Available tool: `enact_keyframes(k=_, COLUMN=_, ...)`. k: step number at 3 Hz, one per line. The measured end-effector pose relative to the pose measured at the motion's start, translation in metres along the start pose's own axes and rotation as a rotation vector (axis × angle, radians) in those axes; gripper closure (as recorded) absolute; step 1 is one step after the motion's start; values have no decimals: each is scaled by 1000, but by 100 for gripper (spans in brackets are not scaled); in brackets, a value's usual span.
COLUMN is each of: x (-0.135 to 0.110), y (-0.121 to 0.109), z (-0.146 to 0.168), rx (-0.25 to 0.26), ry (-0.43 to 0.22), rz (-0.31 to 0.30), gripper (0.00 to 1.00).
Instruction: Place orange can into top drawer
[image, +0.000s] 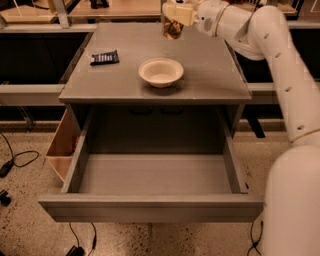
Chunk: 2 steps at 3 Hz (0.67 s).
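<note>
Gripper: the gripper (176, 14) is up at the far side of the white bowl (161, 72), well above the cabinet top (215, 75), reaching in from the right on the end of the long white arm (280, 65).
Jaws: clamped on the orange can (172, 30), gripping its upper part, as far as I can see from here.
Can, place: in the air beyond the bowl, clear of the cabinet top, hanging below the fingers.
Can, look: small, with a mottled orange-brown label. Only the lower half shows under the gripper, and it looks upright with its long axis vertical.
Drawer: the top drawer (155, 175) is pulled wide open on the near side of the bowl and lower down. I can see nothing in it.
Key relation: the drawer lies nearer than the can and below it, with the bowl sitting right between them. I'd say the can has to travel over or around the bowl, then down.
Risk: clipping the bowl's rim on the way across, I'd guess.
Other bits: a small black item (104, 57) lies left of the bowl, and a tan wooden box (62, 145) stands lower left, beside the drawer.
</note>
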<state>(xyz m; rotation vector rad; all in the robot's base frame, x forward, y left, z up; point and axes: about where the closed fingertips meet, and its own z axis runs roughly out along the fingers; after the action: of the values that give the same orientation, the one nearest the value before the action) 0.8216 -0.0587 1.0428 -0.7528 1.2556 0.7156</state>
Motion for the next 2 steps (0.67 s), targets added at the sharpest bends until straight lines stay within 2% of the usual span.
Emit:
enact_keyframes(k=1, x=-15, y=33, z=-42, rx=-36, ry=28, rz=-55, gripper=100)
enact_keyframes(k=2, x=-4, y=74, z=-118, rx=-49, ry=150, rz=-84, gripper=100)
